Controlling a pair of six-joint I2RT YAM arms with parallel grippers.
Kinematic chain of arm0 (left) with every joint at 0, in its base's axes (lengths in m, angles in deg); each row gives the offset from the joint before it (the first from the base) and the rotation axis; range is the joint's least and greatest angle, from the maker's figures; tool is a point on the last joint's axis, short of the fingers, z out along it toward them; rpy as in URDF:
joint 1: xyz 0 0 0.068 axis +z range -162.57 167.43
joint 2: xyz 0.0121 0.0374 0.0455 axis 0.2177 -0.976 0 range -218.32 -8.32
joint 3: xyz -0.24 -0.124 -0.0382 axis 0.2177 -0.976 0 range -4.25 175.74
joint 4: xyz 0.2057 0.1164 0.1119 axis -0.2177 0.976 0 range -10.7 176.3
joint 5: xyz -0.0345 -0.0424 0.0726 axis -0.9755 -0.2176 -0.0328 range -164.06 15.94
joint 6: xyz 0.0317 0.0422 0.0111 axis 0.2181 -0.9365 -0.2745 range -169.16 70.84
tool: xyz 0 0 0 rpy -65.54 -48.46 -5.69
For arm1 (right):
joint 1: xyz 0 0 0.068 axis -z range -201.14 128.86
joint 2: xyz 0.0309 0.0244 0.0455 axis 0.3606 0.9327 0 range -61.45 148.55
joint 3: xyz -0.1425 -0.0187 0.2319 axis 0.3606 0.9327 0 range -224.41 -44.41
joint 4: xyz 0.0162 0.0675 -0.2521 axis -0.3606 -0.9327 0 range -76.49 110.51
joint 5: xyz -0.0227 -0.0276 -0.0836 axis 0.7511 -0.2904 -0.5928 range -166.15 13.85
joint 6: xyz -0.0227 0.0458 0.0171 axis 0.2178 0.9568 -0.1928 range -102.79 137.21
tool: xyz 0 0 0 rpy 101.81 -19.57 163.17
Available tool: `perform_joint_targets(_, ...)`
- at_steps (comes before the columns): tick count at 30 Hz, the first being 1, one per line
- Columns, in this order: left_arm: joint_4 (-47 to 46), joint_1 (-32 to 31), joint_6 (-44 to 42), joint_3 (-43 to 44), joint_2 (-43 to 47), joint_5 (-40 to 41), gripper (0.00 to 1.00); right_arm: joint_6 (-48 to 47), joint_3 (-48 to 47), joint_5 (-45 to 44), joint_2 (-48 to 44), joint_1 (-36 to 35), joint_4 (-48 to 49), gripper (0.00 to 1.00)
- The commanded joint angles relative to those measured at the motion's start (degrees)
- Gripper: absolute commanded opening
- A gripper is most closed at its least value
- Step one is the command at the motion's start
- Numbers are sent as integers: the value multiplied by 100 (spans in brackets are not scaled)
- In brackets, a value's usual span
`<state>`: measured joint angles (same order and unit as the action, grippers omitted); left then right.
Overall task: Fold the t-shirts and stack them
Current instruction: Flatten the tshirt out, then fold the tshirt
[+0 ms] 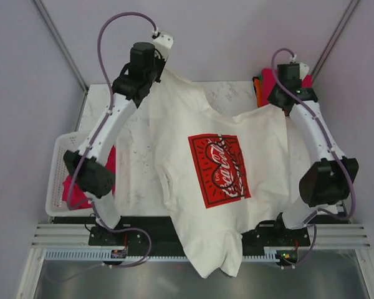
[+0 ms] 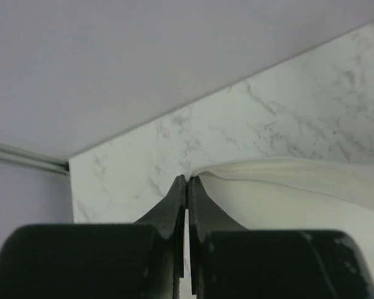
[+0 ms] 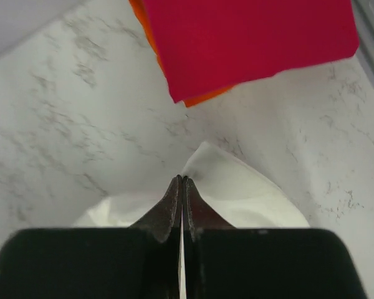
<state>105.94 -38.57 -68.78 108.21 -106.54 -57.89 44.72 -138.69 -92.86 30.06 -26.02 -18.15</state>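
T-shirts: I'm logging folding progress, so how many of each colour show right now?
white t-shirt: 1
magenta-pink t-shirts: 2, one folded, one in the basket
orange t-shirt: 1
total: 4

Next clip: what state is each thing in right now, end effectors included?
white t-shirt: unfolded, print up, pinched at two far points, near end hanging off the table edge.
left end effector: shut on the white t-shirt.
right end effector: shut on the white t-shirt.
magenta t-shirt: folded, lying on the orange t-shirt.
orange t-shirt: mostly covered by the magenta one.
basket: upright, holding loose pink cloth.
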Motion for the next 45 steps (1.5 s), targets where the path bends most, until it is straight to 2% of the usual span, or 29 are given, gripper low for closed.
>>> perform_joint_targets(1,1090,718,1203,1487,-1529,-466,2,308,-107,-587,689,5,52,0)
perform_joint_targets(2,1751,876,1476,2272,-2204,-552,3,299,-317,-614,902,5,-158,0)
perform_joint_targets(3,2184,938,1922,2784,-2898,-770,30,238,-423,-588,1157,5,-247,9)
perform_joint_targets(4,2153,982,2248,2563,-2914,-1016,50,203,-494,-536,1229,-4,-326,56)
perform_joint_targets(5,2153,974,2408,2500,-2923,-1227,66,159,-521,-492,1247,5,-388,76)
perform_joint_targets(6,2153,965,2671,2386,-2818,-1203,94,124,-478,-448,1221,14,-389,92)
perform_joint_targets(7,2136,948,2787,2133,-2739,-1186,100,45,-425,-456,1134,-4,-389,98)
perform_joint_targets(9,2162,930,2928,1903,-2572,-1308,100,-8,-188,-369,967,5,-389,98)
perform_joint_targets(12,2153,807,3016,1122,-1931,-1133,100,-44,304,-202,336,-56,-292,98)
perform_joint_targets(15,2109,702,3288,33,-1132,-1106,99,-35,1015,131,-79,-179,-11,98)
perform_joint_targets(20,1671,605,3937,-2226,203,-1421,97,158,2226,1502,-449,-539,507,98)
perform_joint_targets(25,654,254,4615,-4464,1049,-2055,94,457,3090,1653,-519,-1242,850,98)
perform_joint_targets(28,221,-1,4879,-5214,1085,-2240,94,624,3468,1653,-441,-1427,1061,98)
perform_joint_targets(31,53,7,4950,-5436,805,-2364,95,668,3592,1934,-178,-1428,1246,98)
perform_joint_targets(36,298,279,4661,-5192,181,-1810,95,642,3346,2145,664,-1445,1290,98)
perform_joint_targets(45,782,956,4089,-3927,-1225,-1432,96,686,2082,2769,2300,-1436,1290,98)
